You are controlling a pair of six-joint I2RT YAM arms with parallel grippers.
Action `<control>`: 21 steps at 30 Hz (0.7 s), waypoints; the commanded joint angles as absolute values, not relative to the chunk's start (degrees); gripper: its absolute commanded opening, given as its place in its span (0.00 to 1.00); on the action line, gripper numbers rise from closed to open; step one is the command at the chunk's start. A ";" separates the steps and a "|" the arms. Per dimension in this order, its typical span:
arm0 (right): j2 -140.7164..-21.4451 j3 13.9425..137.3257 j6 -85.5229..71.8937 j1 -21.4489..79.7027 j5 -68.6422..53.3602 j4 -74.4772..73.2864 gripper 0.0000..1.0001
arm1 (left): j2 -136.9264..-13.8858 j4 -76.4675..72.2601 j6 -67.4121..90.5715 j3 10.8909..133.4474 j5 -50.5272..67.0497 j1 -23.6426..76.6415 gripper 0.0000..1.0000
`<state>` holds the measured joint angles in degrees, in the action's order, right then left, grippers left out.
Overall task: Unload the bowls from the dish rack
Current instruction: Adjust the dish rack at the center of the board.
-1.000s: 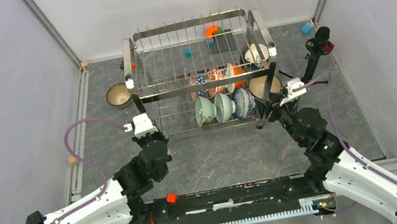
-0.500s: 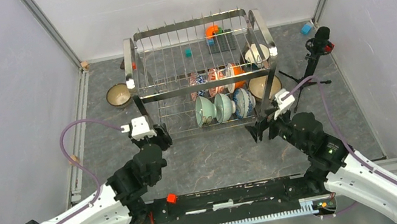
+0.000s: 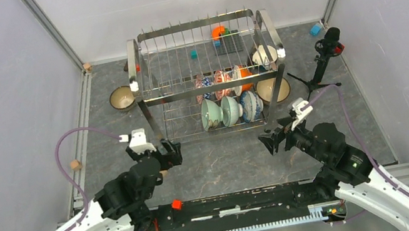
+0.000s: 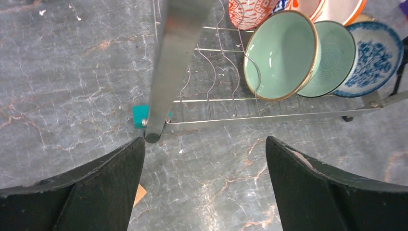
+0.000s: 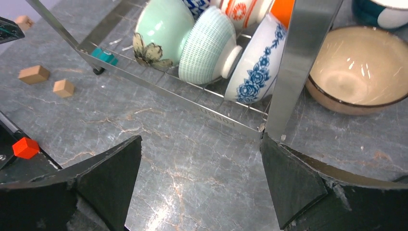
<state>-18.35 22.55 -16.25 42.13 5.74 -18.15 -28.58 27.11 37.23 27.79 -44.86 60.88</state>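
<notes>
The chrome dish rack (image 3: 207, 75) stands mid-table. On its lower tier lean a pale green bowl (image 4: 281, 53), a striped teal bowl (image 5: 207, 45) and a blue-patterned bowl (image 5: 257, 67). Red-patterned and orange bowls (image 3: 222, 78) sit behind them. On the table lie a pink-brown bowl (image 3: 121, 98) to the left and a tan bowl (image 5: 356, 72) to the right, with a white-rimmed bowl (image 3: 264, 54) behind it. My left gripper (image 4: 204, 142) is open over bare table just short of the rack's left front leg (image 4: 168, 72). My right gripper (image 5: 199, 139) is open near the right front leg (image 5: 298, 57).
A black stand (image 3: 324, 53) rises right of the rack. A teal block (image 4: 139, 115) sits by the left leg. Several wooden blocks (image 5: 33, 74) lie on the floor, and a red block (image 3: 176, 205) sits on the base bar. Orange and green blocks (image 3: 220, 34) lie behind the rack.
Both arms have drawn back from the rack's front legs toward the near edge. Both grippers have opened wide.
</notes>
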 commanded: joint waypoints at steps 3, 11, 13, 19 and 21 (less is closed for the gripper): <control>-11.34 20.12 -14.15 42.26 2.12 -14.18 0.98 | -23.09 42.00 53.70 32.71 -45.36 61.11 1.00; -6.72 12.04 -21.92 42.25 4.46 -7.56 0.97 | -15.67 33.32 53.79 26.82 -32.25 61.14 0.99; -7.35 10.20 -23.83 42.23 3.83 -5.46 0.97 | -18.14 29.28 53.85 25.14 -27.43 61.13 0.97; -9.08 7.66 -25.27 42.27 5.00 -3.50 0.93 | -34.10 19.59 53.10 25.71 -19.63 62.34 0.93; -8.05 7.01 -25.15 42.31 6.43 -2.89 0.93 | -35.61 15.10 52.79 24.87 -21.25 63.89 0.92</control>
